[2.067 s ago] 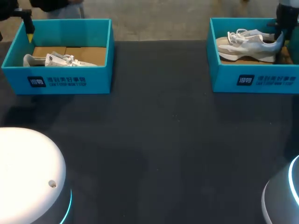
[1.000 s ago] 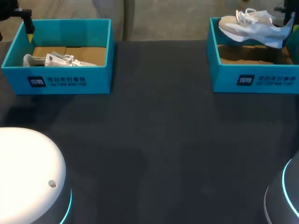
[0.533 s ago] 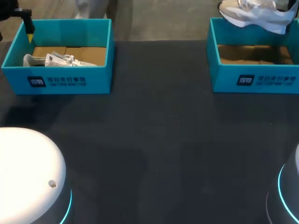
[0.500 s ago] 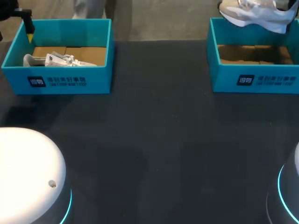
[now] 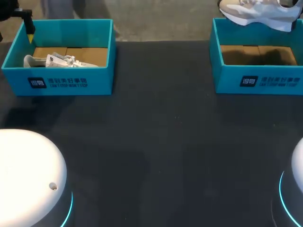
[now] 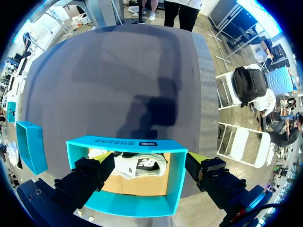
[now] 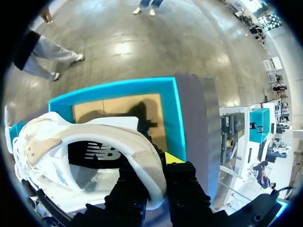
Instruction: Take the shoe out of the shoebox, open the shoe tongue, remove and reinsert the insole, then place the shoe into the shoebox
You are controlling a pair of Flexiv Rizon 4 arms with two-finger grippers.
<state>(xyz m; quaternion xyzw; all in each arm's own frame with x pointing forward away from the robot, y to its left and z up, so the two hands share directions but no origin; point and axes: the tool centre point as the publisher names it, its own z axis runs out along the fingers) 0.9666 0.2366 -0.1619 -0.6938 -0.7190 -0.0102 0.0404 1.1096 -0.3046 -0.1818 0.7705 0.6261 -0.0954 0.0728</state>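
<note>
R claw [image 7: 154, 172] clamps shoe [image 7: 94, 142]; head: above shoebox [image 5: 258, 80].

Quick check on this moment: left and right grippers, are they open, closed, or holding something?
Left gripper: open, fingers wide apart, holding nothing.
Right gripper: closed on the white shoe at its heel.

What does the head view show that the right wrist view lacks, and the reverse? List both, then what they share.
Only the head view: the left shoebox with a second shoe lying in it. Only the right wrist view: the right hand shut on the heel collar of the lifted shoe. Both: that shoe held above the right shoebox, whose cardboard floor lies bare.
</note>
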